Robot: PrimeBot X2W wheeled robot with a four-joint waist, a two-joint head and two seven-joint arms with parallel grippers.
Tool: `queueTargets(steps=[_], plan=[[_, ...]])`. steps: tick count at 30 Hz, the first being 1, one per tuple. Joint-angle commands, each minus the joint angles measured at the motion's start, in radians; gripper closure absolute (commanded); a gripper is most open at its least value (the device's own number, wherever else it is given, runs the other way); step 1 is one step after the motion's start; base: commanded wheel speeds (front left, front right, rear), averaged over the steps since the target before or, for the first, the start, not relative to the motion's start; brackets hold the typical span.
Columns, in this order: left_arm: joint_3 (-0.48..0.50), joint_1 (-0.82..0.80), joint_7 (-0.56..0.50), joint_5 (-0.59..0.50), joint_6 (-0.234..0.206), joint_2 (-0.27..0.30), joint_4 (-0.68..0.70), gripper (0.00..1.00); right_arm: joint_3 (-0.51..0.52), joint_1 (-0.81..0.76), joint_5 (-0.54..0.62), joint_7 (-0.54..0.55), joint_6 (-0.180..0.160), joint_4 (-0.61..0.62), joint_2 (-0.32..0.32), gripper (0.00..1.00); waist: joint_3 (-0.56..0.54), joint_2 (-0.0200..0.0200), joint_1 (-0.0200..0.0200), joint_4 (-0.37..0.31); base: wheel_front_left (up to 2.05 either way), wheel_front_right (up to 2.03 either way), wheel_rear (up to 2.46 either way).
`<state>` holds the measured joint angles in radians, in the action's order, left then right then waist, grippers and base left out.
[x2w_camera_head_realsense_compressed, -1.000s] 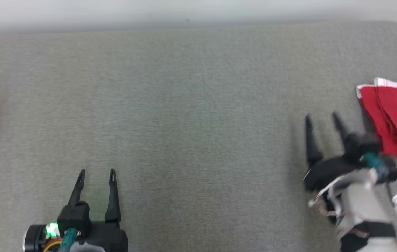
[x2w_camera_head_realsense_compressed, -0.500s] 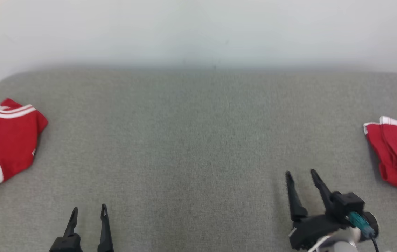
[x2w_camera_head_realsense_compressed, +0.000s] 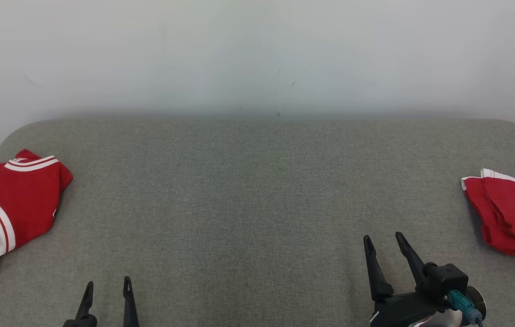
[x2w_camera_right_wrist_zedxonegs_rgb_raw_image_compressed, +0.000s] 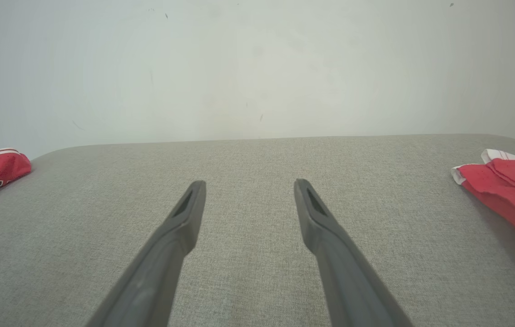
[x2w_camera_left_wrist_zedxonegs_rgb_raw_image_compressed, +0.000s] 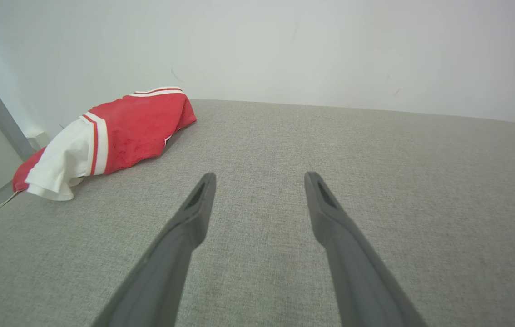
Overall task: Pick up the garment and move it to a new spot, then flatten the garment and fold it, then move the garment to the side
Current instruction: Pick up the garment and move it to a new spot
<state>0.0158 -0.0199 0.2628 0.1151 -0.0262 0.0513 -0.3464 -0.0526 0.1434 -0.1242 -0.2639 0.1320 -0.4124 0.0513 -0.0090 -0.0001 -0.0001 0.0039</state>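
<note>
My left pincer [x2w_camera_head_realsense_compressed: 107, 281] and right pincer [x2w_camera_head_realsense_compressed: 382, 236]: both apart, empty, low in frame; folded red garment [x2w_camera_head_realsense_compressed: 507, 213], right edge of the grey worktop [x2w_camera_head_realsense_compressed: 257, 190], seemingly set aside; rumpled red-and-white jersey [x2w_camera_head_realsense_compressed: 17, 200], left edge, seemingly pending.

You have in front of you a wide grey fabric surface [x2w_camera_head_realsense_compressed: 257, 190] with rounded far corners. Behind it a pale wall [x2w_camera_head_realsense_compressed: 257, 54] meets its far edge and carries a few small dark marks. In the left wrist view you see a grey metal post [x2w_camera_left_wrist_zedxonegs_rgb_raw_image_compressed: 3, 122], leaning, beside that wall.
</note>
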Motion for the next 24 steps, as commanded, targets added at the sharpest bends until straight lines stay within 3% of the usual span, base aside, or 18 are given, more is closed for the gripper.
queueTargets(steps=[1,10,14,18,24], plan=[[0.004,0.013,0.003,0.004,0.0,-0.001,0.003,0.0,-0.002,-0.008,-0.006,0.0,-0.002,0.002,0.0,0.0,0.0,0.0001,0.0001,-0.001,0.0,0.0,0.0],[-0.001,0.012,0.003,0.01,-0.002,-0.001,0.009,0.0,-0.001,-0.012,-0.011,0.0,-0.002,-0.002,0.0,0.0,0.0,0.0001,0.0001,0.002,0.0,0.0,0.0],[-0.006,0.006,0.003,0.019,-0.002,-0.001,0.011,0.0,-0.004,-0.018,0.0,0.0,-0.002,0.001,-0.001,0.0,0.007,0.0001,0.0001,0.038,0.0,0.0,0.0],[-0.014,-0.011,0.003,0.026,-0.008,-0.001,0.013,0.0,-0.006,-0.018,0.002,0.0,-0.002,0.007,-0.001,0.0,0.021,0.0001,0.0001,0.111,0.0,0.0,0.0],[-0.009,-0.019,0.003,0.029,-0.01,-0.001,0.02,0.0,-0.024,-0.004,0.002,0.0,-0.002,0.006,0.0,0.0,0.046,0.0001,0.0001,0.29,0.0,0.0,0.0]])
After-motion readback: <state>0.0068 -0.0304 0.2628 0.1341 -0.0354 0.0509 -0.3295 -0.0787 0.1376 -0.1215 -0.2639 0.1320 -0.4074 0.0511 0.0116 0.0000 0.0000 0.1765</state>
